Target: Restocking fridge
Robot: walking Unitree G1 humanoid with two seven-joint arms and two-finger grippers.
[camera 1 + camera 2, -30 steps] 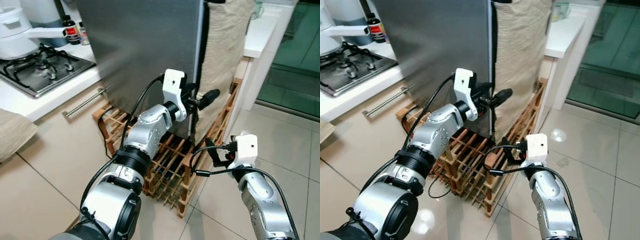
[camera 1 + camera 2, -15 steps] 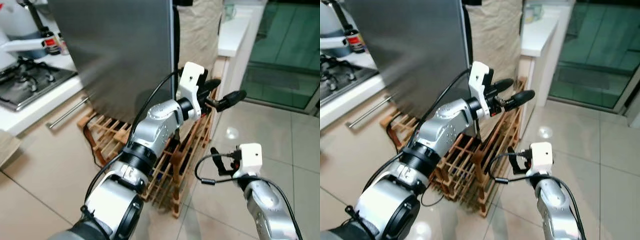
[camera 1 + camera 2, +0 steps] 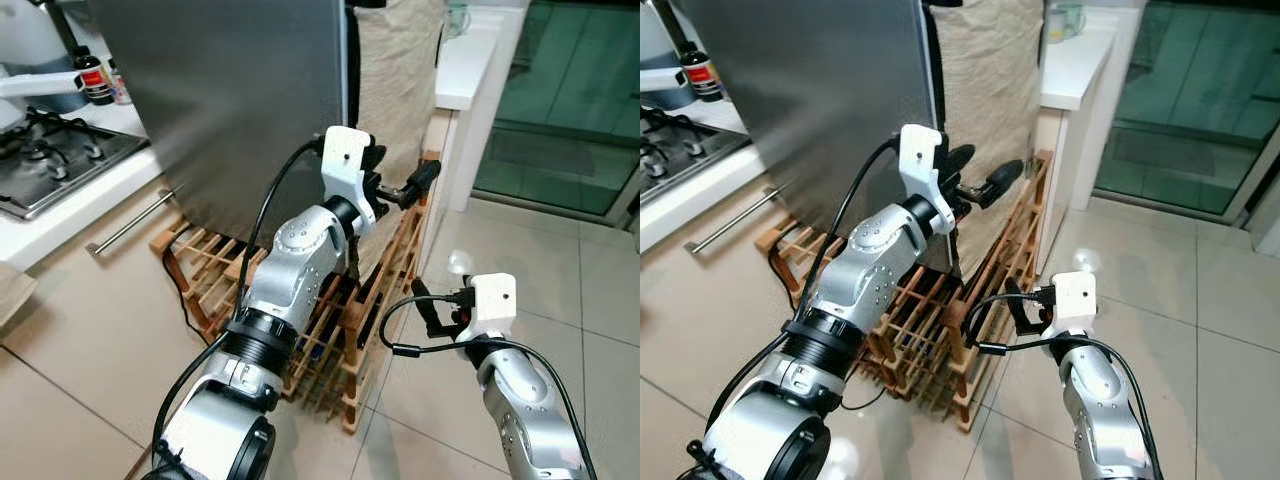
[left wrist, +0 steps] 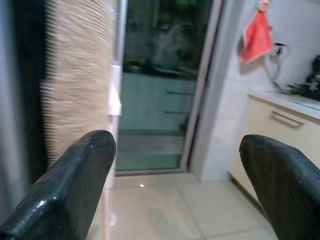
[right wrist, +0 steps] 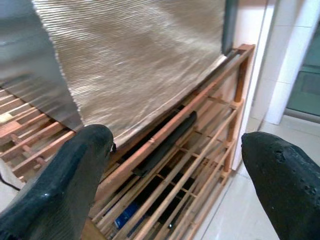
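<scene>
The fridge (image 3: 230, 90) is a tall grey steel box with its door shut. A beige woven cloth (image 3: 395, 80) hangs down its right side. My left gripper (image 3: 400, 172) is raised in front of the dark seam between steel and cloth, open, with nothing between its fingers (image 4: 70, 185). My right gripper (image 3: 428, 310) hangs low over the floor beside a wooden rack (image 3: 385, 290), also open and empty. In the right wrist view its fingers (image 5: 60, 185) frame the cloth (image 5: 140, 65) and the rack (image 5: 200, 125).
The wooden rack sits on the floor under the fridge. A gas hob (image 3: 50, 160) and bottles (image 3: 92, 76) are on the counter at left. A white counter (image 3: 470, 60) and a glass door (image 3: 560, 100) lie at right, with tiled floor (image 3: 590, 290) between.
Half a second ago the left gripper reached out to the right of the fridge; it has drawn back toward the fridge's edge. The right gripper stays low by the rack.
</scene>
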